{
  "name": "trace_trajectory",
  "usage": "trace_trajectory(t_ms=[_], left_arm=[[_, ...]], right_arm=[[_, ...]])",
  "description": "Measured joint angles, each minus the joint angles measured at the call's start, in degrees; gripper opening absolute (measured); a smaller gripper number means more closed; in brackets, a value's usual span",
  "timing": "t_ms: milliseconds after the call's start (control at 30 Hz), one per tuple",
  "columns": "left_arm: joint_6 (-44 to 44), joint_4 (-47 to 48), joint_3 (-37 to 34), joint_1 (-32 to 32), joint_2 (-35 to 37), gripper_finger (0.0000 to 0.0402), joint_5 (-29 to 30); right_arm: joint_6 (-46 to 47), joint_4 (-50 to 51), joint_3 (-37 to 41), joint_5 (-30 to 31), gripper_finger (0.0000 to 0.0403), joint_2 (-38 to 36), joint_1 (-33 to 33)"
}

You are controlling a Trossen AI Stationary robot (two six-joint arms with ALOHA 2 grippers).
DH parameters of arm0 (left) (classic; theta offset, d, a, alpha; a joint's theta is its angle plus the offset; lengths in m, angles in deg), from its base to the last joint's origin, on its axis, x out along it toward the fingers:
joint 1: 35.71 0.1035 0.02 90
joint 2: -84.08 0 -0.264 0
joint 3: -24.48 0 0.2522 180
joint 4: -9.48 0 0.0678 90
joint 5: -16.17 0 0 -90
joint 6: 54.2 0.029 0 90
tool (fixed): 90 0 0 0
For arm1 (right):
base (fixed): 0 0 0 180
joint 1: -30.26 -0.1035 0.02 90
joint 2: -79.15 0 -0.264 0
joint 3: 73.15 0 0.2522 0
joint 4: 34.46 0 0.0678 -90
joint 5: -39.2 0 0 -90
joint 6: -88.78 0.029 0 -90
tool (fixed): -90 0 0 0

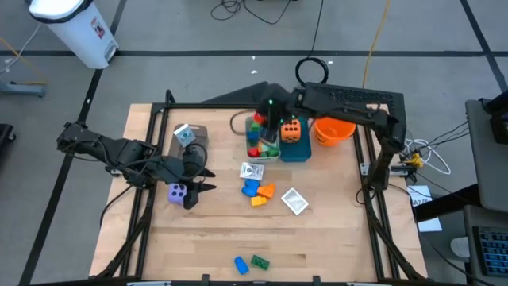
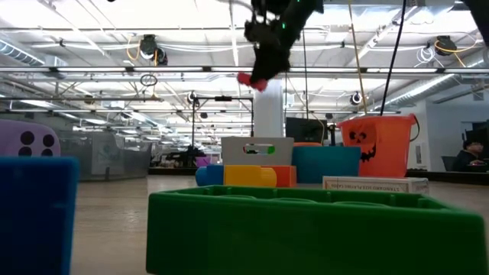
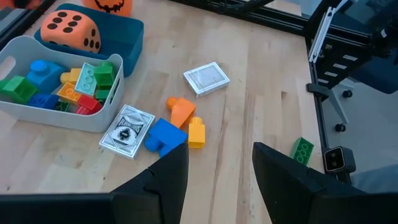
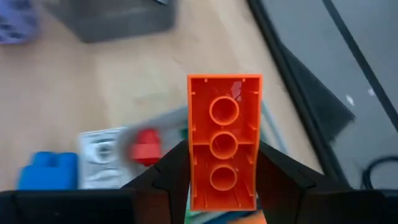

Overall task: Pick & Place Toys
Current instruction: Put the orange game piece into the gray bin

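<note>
Wooden counter (image 1: 333,238) below, the right gripper (image 4: 222,186) hangs above the grey bin (image 1: 268,156) — jaws pinching an orange brick (image 4: 224,140), presumably for dropping in. Left gripper (image 3: 217,168), jaws spread and empty, waits beside the purple die (image 1: 178,192) — loose bricks (image 1: 255,191) remain.

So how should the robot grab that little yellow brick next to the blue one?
Probably from straight above, pinching the yellow brick across its two long flat sides. It lies flat on the table, so nothing blocks the top. One end sits close to the blue brick and the orange brick is near the other end, so closing across the narrow width seems safest. The open left gripper is nearest.
</note>
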Motion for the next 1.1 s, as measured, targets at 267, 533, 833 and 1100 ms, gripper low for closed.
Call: trace_trajectory(t_ms=[267, 533, 833, 1100], left_arm=[[0.3, 0.1, 0.0, 2.5, 0.0, 0.0186, -0.3], [0.7, 0.2, 0.0, 6.4, 0.0, 0.0186, -5.0], [1.5, 0.3, 0.0, 8.2, 0.0, 0.0186, -6.1], [1.9, 0.3, 0.0, 8.7, 0.0, 0.0186, -6.1]], right_arm=[[-1.2, -0.7, 0.2, -3.3, 0.0138, 5.1, 6.2], [-3.4, 0.1, 0.7, -5.2, 0.0139, 11.9, 5.2], [-3.6, -0.2, 3.8, -4.9, 0.0139, 14.7, 4.8], [-3.6, -0.2, 4.6, -4.9, 0.0168, 14.7, 4.8]])
